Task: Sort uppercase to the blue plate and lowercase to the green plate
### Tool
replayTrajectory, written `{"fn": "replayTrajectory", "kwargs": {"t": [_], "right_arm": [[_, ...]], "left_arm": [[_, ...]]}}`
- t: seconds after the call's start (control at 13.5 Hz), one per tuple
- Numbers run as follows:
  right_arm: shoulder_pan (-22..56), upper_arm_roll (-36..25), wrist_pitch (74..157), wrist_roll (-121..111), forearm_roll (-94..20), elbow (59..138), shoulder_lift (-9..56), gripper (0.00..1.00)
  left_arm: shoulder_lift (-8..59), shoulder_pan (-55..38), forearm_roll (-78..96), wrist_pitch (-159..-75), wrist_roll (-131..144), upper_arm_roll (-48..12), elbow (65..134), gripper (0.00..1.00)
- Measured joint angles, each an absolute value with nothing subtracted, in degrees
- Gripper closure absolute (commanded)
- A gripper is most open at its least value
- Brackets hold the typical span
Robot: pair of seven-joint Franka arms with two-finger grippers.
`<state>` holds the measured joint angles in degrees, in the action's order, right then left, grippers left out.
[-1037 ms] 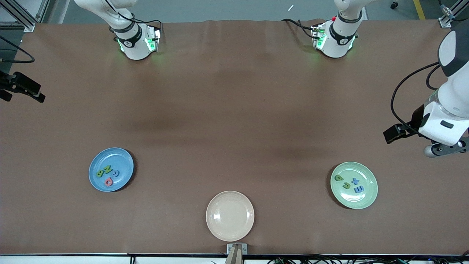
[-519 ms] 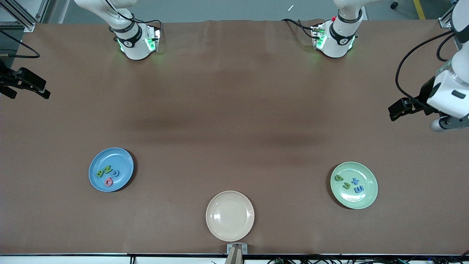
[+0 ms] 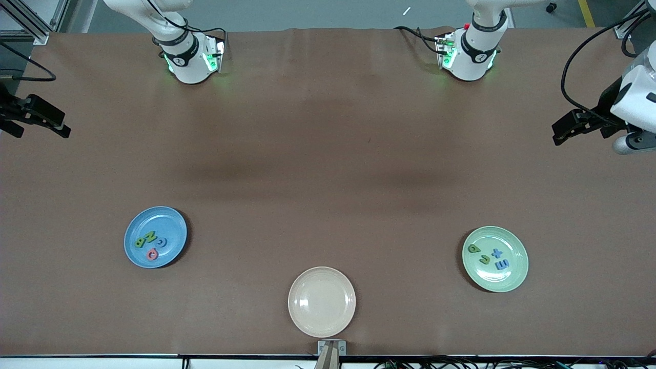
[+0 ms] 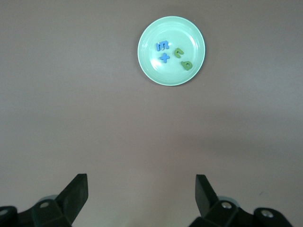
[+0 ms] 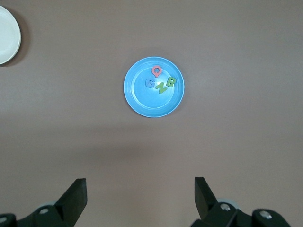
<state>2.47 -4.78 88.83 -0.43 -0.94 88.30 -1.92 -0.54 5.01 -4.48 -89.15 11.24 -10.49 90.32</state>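
Four uppercase (image 3: pixel 150 243) letters lying in the blue plate (image 3: pixel 134 228), toward the right arm's end of the counter (image 3: pixel 328 154). Three lowercase (image 3: pixel 489 256) letters and a plus sign resting in the green plate (image 3: pixel 517 274), toward the left arm's end. Beige plate (image 3: pixel 322 302) between the two, nearer the front camera, bare. Left end effector (image 4: pixel 142 189) up over the counter's edge, fingers spread wide, holding nothing. Right end effector (image 5: pixel 140 189) likewise high, wide apart, gripping nothing.

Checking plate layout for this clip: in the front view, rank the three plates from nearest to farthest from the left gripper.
1. Green plate, at the left arm's end, closest to the left gripper.
2. Beige plate, mid-table, nearest the front camera.
3. Blue plate, at the right arm's end.
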Motion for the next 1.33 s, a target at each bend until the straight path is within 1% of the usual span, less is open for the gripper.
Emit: {"fn": "replayTrajectory", "kwargs": {"t": [0.37,0.81,1.33], "right_arm": [[2.46,-4.64,88.97,-0.43,-0.92,88.45,-1.92,0.00],[2.36,-4.67,88.97,-0.43,-0.90,88.57,-1.92,0.00],[2.34,-4.69,88.97,-0.43,-0.89,88.67,-1.92,0.00]], "left_arm": [[-3.08,4.31,-4.42,-88.74,9.67,-10.20,91.91,0.00],[-3.80,2.82,-0.78,-85.98,9.67,-10.15,92.08,0.00],[-3.99,3.05,-0.66,-85.51,8.83,-9.66,90.23,0.00]]}}
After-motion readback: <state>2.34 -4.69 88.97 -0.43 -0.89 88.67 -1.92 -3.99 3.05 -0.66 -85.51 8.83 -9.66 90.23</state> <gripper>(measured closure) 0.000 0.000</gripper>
